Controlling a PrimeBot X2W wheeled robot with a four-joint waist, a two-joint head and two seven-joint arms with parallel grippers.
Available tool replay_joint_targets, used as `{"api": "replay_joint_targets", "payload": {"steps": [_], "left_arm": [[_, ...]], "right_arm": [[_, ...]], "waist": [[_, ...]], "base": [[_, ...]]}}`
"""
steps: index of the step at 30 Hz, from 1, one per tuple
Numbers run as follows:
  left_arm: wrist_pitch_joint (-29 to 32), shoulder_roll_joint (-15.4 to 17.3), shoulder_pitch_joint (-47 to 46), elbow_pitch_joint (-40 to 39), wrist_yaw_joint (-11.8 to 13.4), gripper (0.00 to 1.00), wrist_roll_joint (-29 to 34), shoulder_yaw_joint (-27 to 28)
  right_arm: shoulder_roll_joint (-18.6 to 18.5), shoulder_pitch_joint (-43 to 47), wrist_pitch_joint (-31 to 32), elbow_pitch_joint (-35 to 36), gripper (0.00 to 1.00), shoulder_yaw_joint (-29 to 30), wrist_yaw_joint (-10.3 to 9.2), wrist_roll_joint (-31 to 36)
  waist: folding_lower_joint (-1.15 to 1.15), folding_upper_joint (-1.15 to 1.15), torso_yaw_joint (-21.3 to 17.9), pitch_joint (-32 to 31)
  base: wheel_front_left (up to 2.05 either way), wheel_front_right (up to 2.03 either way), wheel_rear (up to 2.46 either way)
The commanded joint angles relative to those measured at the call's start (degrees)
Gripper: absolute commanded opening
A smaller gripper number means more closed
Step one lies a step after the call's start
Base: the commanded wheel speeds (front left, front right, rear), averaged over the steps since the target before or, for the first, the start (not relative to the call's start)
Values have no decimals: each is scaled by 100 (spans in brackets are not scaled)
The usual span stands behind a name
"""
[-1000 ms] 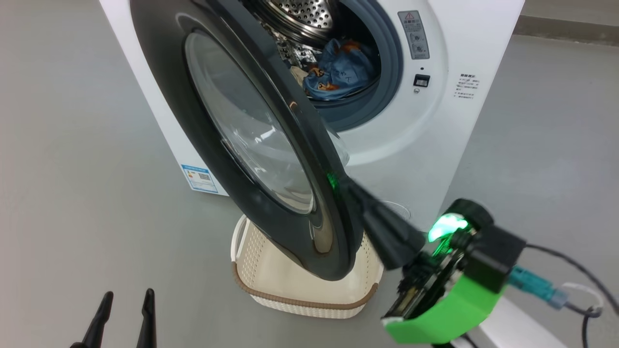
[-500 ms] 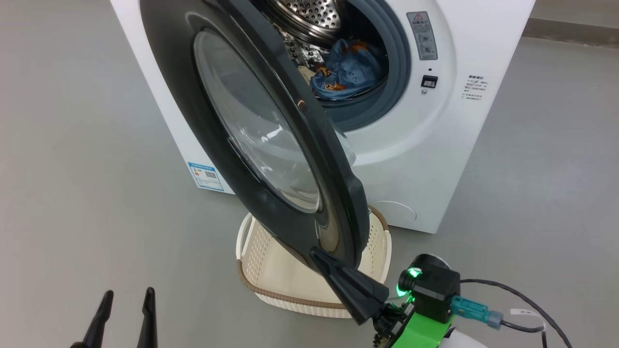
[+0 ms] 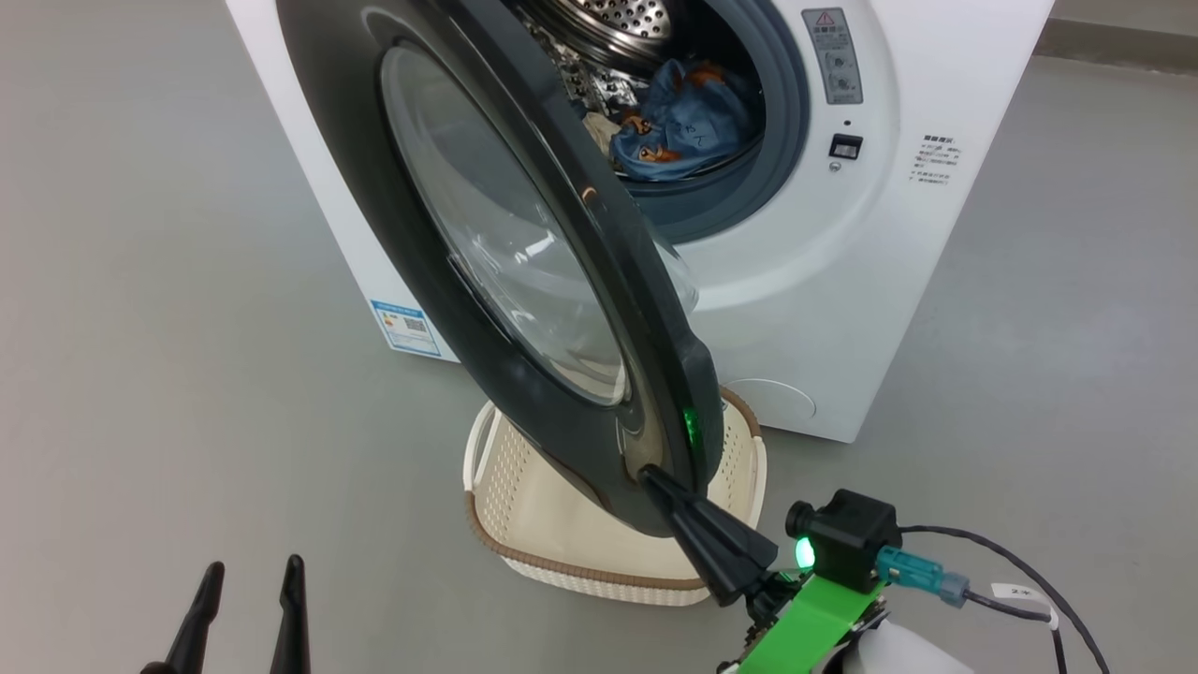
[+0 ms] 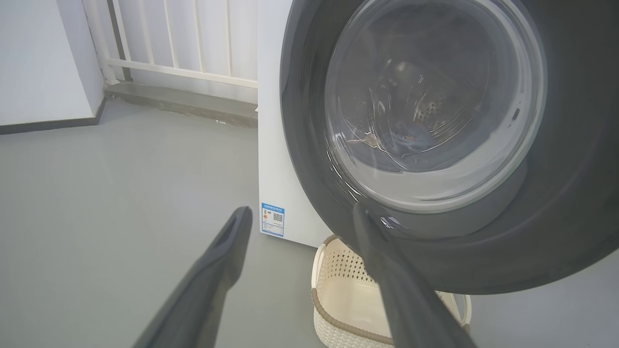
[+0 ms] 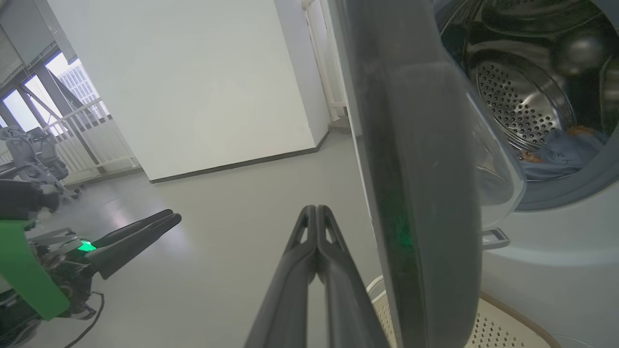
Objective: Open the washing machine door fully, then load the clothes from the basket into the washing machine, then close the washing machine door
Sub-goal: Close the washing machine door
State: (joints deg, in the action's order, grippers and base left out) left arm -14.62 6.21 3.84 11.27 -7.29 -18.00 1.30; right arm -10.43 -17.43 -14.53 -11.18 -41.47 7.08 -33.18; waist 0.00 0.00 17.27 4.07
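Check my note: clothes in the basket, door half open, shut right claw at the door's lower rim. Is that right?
No. The clothes lie in the drum, not the basket, whose visible floor is bare; the head view shows it. The rest stands: door half open, shut right claw at its lower rim.

Glossy black washing machine door (image 3: 365, 187), clear smooth glass centre (image 3: 505, 243), shiny perforated steel drum (image 3: 636, 14), grey rubber gasket (image 3: 781, 131), soft cloth clothes (image 3: 688, 131), perforated plastic basket (image 3: 552, 566), smooth matt floor (image 3: 140, 374)
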Motion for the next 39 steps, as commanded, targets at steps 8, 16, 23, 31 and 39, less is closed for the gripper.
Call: {"api": "replay_joint_targets", "payload": {"steps": [8,16,23,31,39], "left_arm": [[-38,34,-163,-229,-20,100,-1,239],[-38,-7,-272,-295,-20,100,-12,238],[-38,-95,-484,-358,-20,100,-1,209],[-38,-211,-690,-461,-20,100,-37,214],[-38,-277,-931,-537,-20,100,-83,103]], "right_arm": [[173,-325,-47,-39,0,186,41,-71],[174,-541,-47,-116,0,393,41,-1],[92,-760,-47,-166,0,816,41,93],[35,-1100,-47,-212,0,1277,41,330],[-74,-1517,-47,-276,0,1697,41,506]], "waist": [[0,0,7,132],[0,0,-14,383],[0,0,1,662],[0,0,-10,999],[0,0,80,1299]], "base": [[0,0,0],[0,0,0],[0,0,0],[0,0,0],[0,0,0]]}}
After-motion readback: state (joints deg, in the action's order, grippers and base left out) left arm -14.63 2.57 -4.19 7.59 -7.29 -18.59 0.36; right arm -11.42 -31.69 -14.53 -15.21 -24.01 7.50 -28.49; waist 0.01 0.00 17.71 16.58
